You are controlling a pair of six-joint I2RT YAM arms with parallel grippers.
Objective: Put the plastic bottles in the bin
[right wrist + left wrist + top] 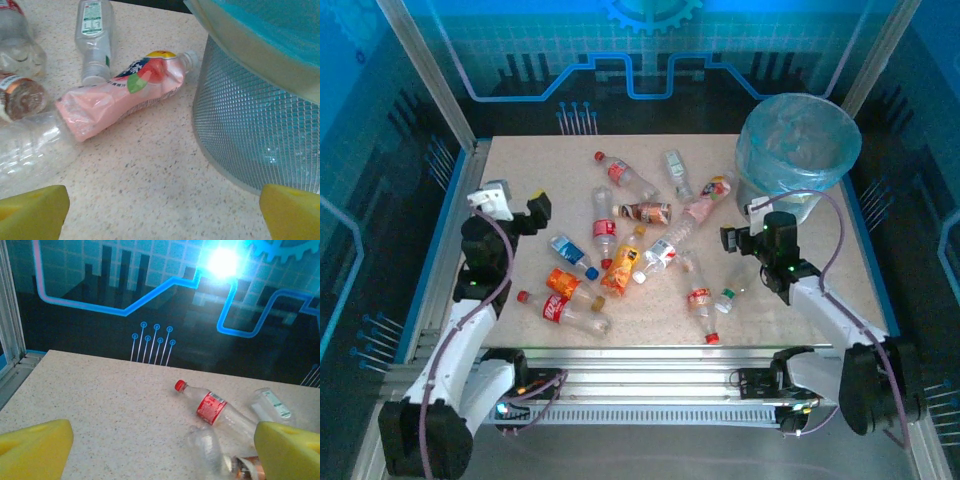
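Several plastic bottles lie scattered over the middle of the table, among them a red-labelled one (567,309) at the near left and a crushed pink one (705,204) beside the bin (798,140). The bin, a grey mesh bucket with a light-blue bag, stands at the far right. My left gripper (535,210) hovers open at the left edge; ahead of it lies a red-capped bottle (215,407). My right gripper (745,238) is open, low in front of the bin wall (250,130), with the pink bottle (120,97) to its left. Nothing sits between either pair of fingers.
Aluminium frame posts and blue-lit panels enclose the table (520,170). A metal rail (650,355) runs along the near edge. Bare tabletop lies at the far left and between the right gripper and the bin.
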